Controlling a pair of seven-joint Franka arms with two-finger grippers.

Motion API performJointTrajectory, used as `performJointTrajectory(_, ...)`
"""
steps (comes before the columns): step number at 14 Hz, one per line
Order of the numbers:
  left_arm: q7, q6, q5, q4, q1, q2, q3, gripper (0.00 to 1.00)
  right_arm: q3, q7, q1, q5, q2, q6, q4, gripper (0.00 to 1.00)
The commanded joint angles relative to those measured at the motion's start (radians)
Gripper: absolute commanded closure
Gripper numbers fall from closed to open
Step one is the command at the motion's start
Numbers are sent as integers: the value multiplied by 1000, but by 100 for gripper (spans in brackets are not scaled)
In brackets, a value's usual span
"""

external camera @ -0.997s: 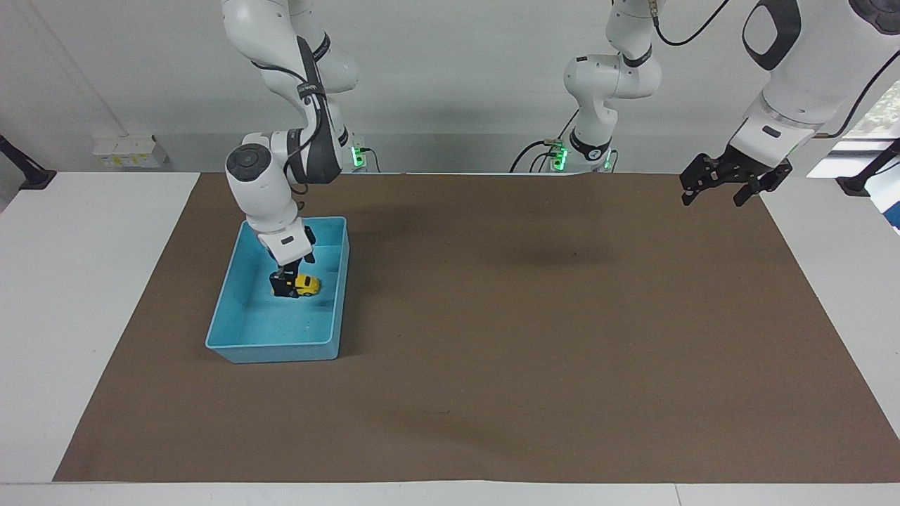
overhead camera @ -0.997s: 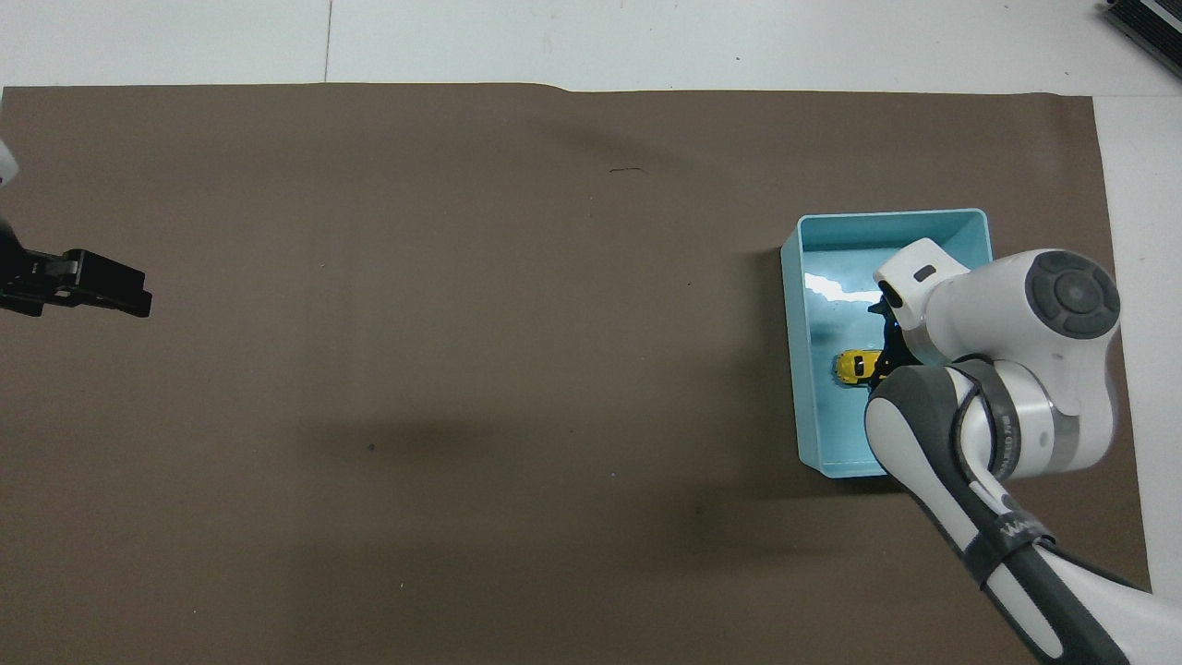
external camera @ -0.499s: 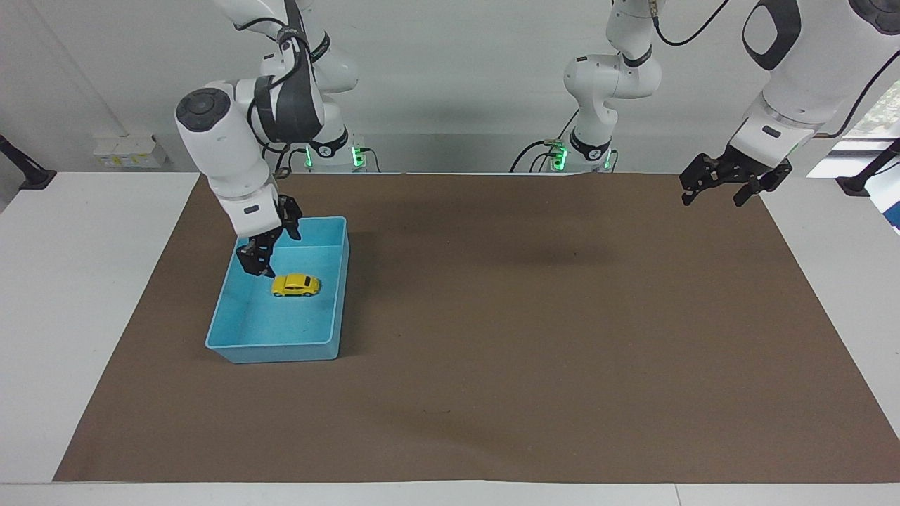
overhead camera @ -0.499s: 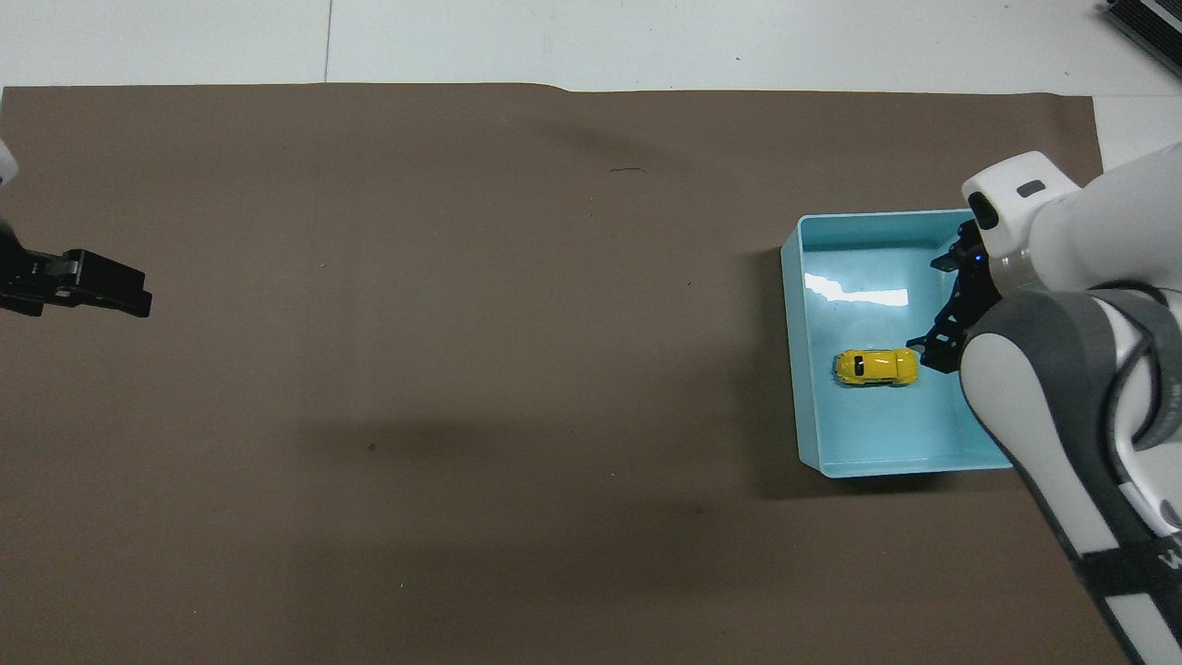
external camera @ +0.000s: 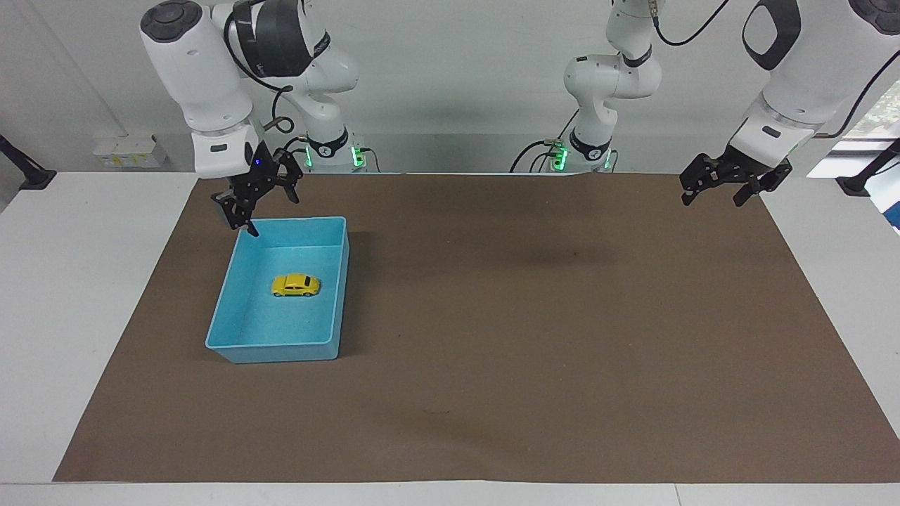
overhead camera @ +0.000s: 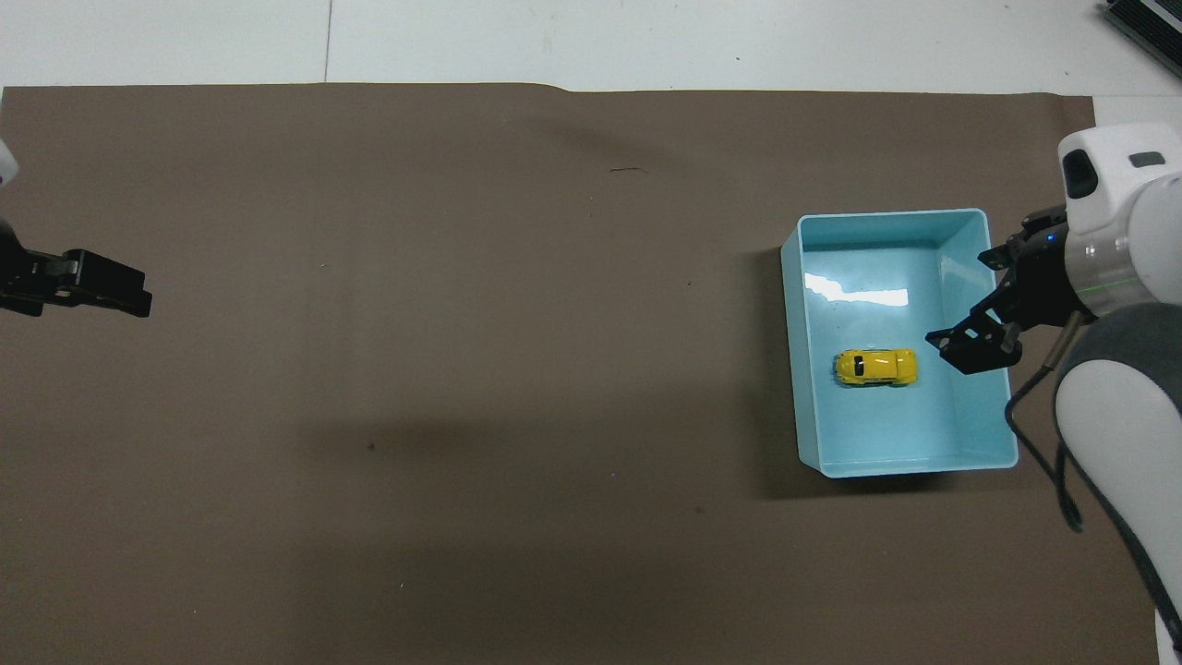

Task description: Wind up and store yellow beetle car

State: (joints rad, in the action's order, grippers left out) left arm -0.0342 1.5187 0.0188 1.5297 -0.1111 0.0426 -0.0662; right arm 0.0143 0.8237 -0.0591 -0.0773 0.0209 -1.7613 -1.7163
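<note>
The right gripper (external camera: 260, 204) has its fingers spread apart and empty, hanging in the air high over the middle of the blue tray (external camera: 342, 281). Nothing is between the fingers, which fits a hand that has let go and is clear of the tray walls. The yellow beetle car (external camera: 296, 284) sits on its wheels on the tray floor, about in the middle, apart from every wall, so the storing step looks done. The tray stands on the brown mat (external camera: 534, 337) at the right arm's end of the bench (external camera: 77, 295), within easy reach of that arm alone. The left gripper (external camera: 731, 184) waits, fingers also apart and empty, raised over the mat's edge at the left arm's end, well apart from the tray and out of the way.
</note>
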Motion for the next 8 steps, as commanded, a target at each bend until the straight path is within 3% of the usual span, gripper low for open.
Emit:
performJointTrajectory(1, 7, -17, 7, -6, 18, -4, 11, 0, 7, -137, 7, -50, -6, 13, 41, 0)
performJointTrajectory(4, 7, -19, 6, -8, 18, -4, 11, 0, -8, -413, 18, -54, -6, 54, 98, 0)
performJointTrajectory(8, 7, -17, 6, -8, 18, -4, 11, 0, -23, -573, 19, -26, -3, 166, 152, 0)
